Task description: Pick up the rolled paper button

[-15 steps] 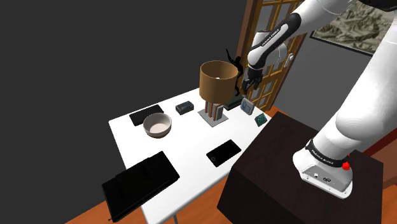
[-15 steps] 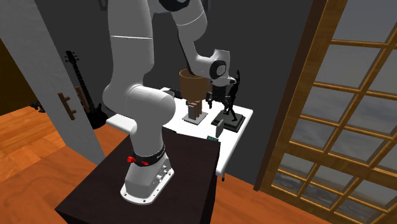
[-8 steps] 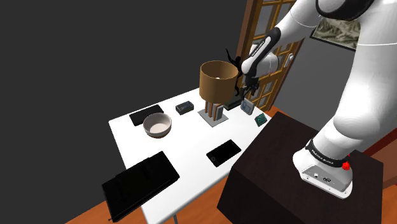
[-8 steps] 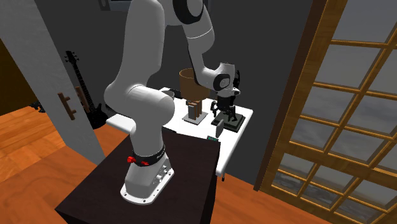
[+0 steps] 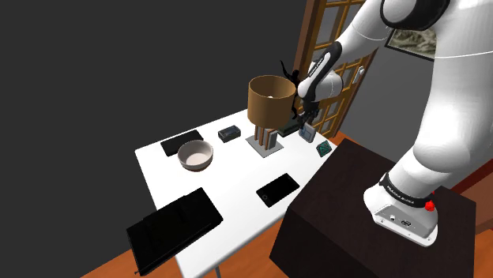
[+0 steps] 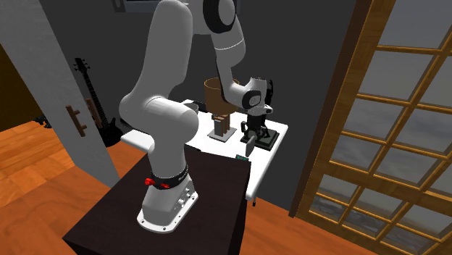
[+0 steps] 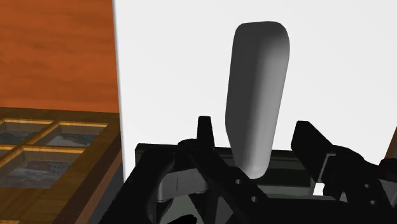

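1. Dark box stand (image 5: pixel 355 205), nearest in the shoulder view, carrying the white arm's base.
2. White rectangular table (image 5: pixel 237 170), at the stand's 10 o'clock.
3. Large black flat slab (image 5: pixel 174 225), on the table's near end.
4. Small black flat rectangle (image 5: pixel 277 190), at the large slab's 2 o'clock.
5. White round bowl (image 5: pixel 195 155), mid-table, with a second black flat rectangle (image 5: pixel 181 143) just beyond it at 11 o'clock.
6. Small dark green box (image 5: pixel 230 133), at the bowl's 2 o'clock.
7. Lamp with brown cylindrical shade (image 5: pixel 269 99), on a square base, at the far end.
8. Small green square tile (image 5: pixel 324 148), near the table's edge by the stand.
9. Grey rounded oblong slab (image 5: pixel 306 135) (image 7: pixel 257 95), the task's thing. It sits on the table at the tile's 11 o'clock, just beside the lamp base.
10. Black two-finger gripper (image 5: pixel 306 122) (image 6: pixel 250 136) (image 7: pixel 254 130), directly over the grey slab. Its fingers (image 7: pixel 203 130) stand apart on either side of the slab with a gap each way, gripping nothing.
11. Black figurine (image 5: pixel 290 75), behind the lampshade.
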